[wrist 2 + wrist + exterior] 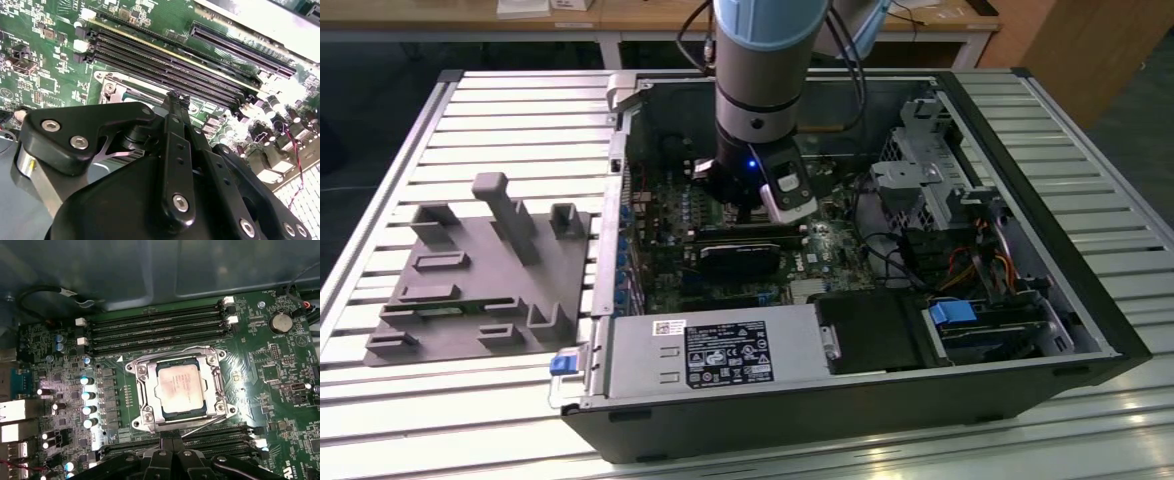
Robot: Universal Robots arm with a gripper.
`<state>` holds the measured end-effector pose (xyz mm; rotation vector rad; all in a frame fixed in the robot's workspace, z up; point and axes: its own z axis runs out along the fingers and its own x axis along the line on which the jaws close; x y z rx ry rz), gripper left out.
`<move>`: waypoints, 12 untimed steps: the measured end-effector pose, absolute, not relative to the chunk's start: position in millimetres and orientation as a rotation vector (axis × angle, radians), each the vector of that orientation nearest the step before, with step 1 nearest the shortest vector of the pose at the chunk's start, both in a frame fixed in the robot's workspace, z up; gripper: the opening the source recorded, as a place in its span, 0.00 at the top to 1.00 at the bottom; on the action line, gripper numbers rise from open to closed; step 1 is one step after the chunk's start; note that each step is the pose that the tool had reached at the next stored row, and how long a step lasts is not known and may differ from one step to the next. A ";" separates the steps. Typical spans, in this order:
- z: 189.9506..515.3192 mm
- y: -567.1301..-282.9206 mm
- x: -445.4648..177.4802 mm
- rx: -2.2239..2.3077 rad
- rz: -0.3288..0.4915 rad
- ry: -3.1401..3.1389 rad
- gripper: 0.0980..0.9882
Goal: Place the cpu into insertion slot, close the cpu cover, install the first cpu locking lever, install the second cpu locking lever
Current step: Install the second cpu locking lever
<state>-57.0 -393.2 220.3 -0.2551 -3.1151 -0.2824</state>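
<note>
Exterior view first: the arm reaches down into an open computer case (854,300) lying on a slatted worktop (494,130), and its claw (750,215) hangs just above the green motherboard (834,255). A grey fixture block (480,270) sits on the worktop toward the exterior view's left, right beside the case. The socket itself is hidden here behind the arm.

First wrist view looks straight onto the board: the cpu (180,388) lies flat in the insertion slot (145,412), its silvery top showing through the window of the cpu cover (210,371), which lies down around it. Long black memory slots (155,330) run beside the socket.

Second wrist view shows the claw (177,100) from behind, its fingers together at one narrow tip, holding nothing, poised just over the socket's metal rim.
</note>
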 end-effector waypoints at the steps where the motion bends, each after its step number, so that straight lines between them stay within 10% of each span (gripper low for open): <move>1: 219.9 -393.8 -57.2 -0.252 -0.285 -3.119 1.00; 12: 213.5 -400.8 -70.8 -0.239 -0.318 -3.162 1.00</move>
